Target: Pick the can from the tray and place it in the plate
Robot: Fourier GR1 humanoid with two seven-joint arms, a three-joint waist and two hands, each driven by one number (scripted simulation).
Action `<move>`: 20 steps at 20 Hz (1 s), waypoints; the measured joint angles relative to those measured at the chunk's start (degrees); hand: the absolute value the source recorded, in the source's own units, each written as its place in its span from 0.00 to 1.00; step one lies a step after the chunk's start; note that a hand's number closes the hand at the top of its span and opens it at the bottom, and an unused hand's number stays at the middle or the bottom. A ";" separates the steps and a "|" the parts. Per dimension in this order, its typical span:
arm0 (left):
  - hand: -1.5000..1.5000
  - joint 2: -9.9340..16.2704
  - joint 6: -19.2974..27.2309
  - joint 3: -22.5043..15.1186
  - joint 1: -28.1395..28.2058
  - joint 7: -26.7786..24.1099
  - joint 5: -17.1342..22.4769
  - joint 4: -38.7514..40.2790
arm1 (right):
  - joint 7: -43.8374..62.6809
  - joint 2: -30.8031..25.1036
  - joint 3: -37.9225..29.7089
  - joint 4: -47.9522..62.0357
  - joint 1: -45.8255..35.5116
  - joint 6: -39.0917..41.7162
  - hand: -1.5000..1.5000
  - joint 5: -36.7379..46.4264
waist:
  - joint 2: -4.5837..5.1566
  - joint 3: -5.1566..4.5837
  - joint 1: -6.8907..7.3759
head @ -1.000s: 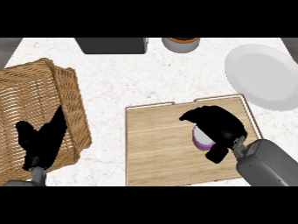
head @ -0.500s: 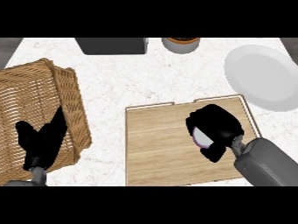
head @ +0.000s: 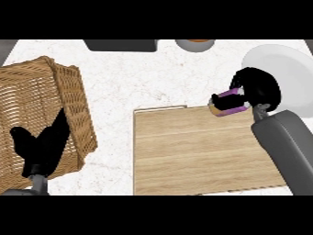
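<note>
Two smooth grey cylindrical forearms each end in a matte black hand, the right hand (head: 259,89) bulkier at two o'clock, the left hand (head: 42,144) slimmer at eight o'clock.

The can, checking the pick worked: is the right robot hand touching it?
Touching. The head view shows the right robot hand curled round the can, carrying it at the tray's far corner.
</note>
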 measured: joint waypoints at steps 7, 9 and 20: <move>0.50 -1.04 -0.64 -1.57 -2.34 0.08 -0.53 -0.13 | 18.24 0.50 -7.39 6.62 -10.19 -15.79 1.00 12.81 | 0.96 -0.48 3.49; 0.50 -1.32 -0.78 -1.85 -2.90 0.13 -0.61 0.04 | 20.85 0.45 -8.98 8.57 -12.54 -19.03 1.00 17.04 | 1.10 -0.52 4.20; 0.50 -1.85 -0.58 -2.13 -3.44 1.11 -1.48 0.60 | 25.82 1.64 -19.76 15.98 -17.93 -33.95 1.00 36.83 | 1.06 -0.16 4.39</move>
